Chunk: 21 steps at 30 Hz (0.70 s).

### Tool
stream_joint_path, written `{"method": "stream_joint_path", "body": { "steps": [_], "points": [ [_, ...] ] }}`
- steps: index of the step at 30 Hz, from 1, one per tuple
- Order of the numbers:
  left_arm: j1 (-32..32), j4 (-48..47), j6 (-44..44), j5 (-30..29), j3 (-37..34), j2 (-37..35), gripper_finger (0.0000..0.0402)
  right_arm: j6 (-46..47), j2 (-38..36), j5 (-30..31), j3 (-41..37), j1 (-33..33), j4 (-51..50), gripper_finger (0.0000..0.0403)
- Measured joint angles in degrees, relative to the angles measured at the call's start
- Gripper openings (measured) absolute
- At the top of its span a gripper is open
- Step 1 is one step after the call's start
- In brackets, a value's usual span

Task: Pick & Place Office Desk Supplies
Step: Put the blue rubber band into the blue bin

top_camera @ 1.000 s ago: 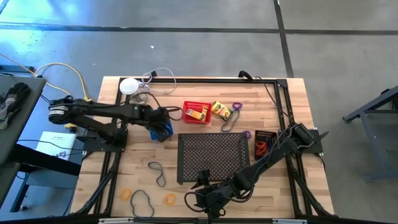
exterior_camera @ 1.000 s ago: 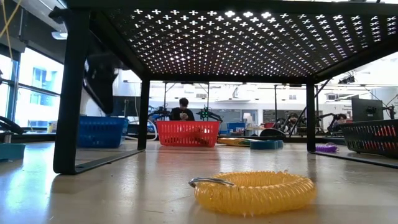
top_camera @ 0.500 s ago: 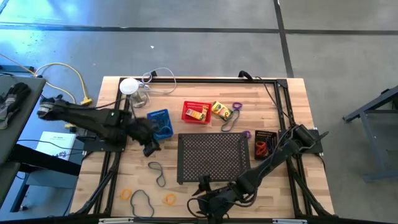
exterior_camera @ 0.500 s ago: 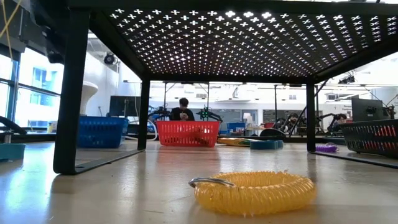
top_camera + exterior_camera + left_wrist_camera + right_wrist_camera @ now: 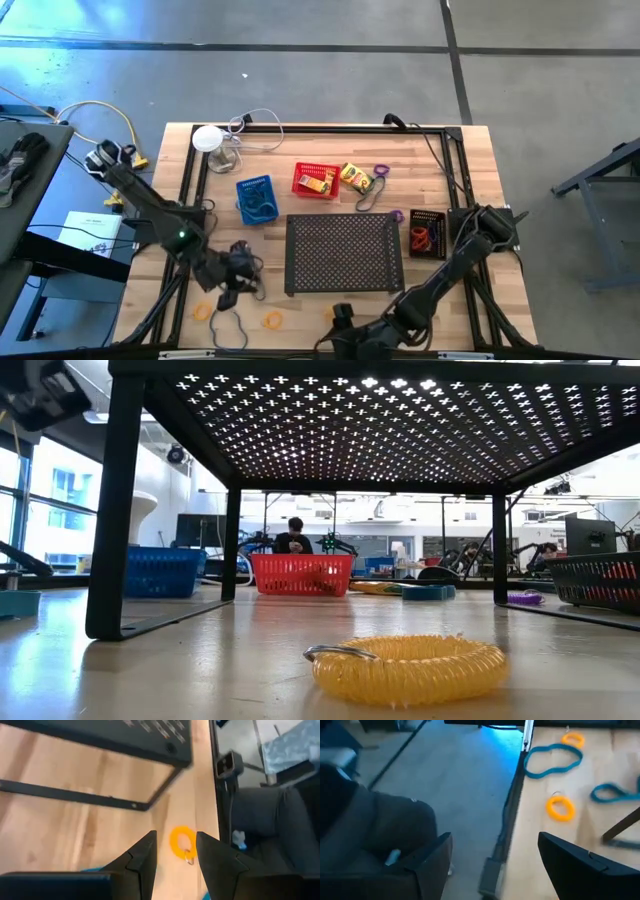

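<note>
Left hand (image 5: 236, 283) well above the front left part of the bench (image 5: 470, 160), fingers (image 5: 145, 857) parted with nothing between them, near a dark band (image 5: 252, 279) and pointed toward a yellow coil ring (image 5: 182, 844) on bare wood. Right hand (image 5: 338, 322) at the bench's front edge, fingers (image 5: 580, 860) spread wide and empty, partly out over the floor.

Front left strip holding another yellow coil (image 5: 204, 311), a large dark loop (image 5: 231, 327) and an orange-yellow coil (image 5: 273, 320), with little free wood among them. Black perforated tray (image 5: 343, 253) standing mid-bench on thin legs, open underneath in the low view, one yellow coil (image 5: 405, 667) just ahead of it.

Behind the tray: blue basket (image 5: 256, 199) with a band inside, red basket (image 5: 316, 181) with a crayon box in it, second crayon box (image 5: 356, 178) just beside, purple band (image 5: 381, 170) and dark band (image 5: 368, 197) close by. Black basket (image 5: 426, 232) with red bands hard by the tray's right side, near the right edge. Narrow strip of bare wood left of the blue basket.
</note>
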Motion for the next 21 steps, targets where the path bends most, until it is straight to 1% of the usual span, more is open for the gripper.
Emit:
{"method": "stream_joint_path", "body": {
  "steps": [3,6,9,11,15,17,21],
  "points": [
    [-1.63,2.45,-0.86,0.04,0.00,3.07,0.0132,5.65,-0.01,-1.29,-0.02,0.67,-0.05,0.0284],
    [-2.30,5.45,-5.45,0.07,-0.02,5.48,0.0132,9.92,-0.01,-1.03,-0.02,1.96,-0.09,0.0284],
    [-2.34,7.76,-10.96,0.16,-0.02,7.24,0.0132,11.32,-0.01,-0.57,-0.02,3.46,-0.06,0.0284],
    [-2.39,8.81,-13.24,0.47,-0.02,8.11,0.0132,11.31,-0.01,1.00,-0.02,4.46,0.31,0.0284],
    [-2.97,11.33,-15.53,0.73,0.00,10.00,0.0132,9.13,-0.01,6.57,-0.02,6.49,0.35,0.0284],
    [-3.52,11.34,-13.06,0.68,0.00,10.98,0.0132,6.95,-0.01,8.32,-0.02,7.29,0.35,0.0284],
    [-4.48,10.73,0.12,0.18,-0.02,13.47,0.0132,4.28,-0.01,10.31,-0.02,7.59,0.35,0.0284]
  ]
}}
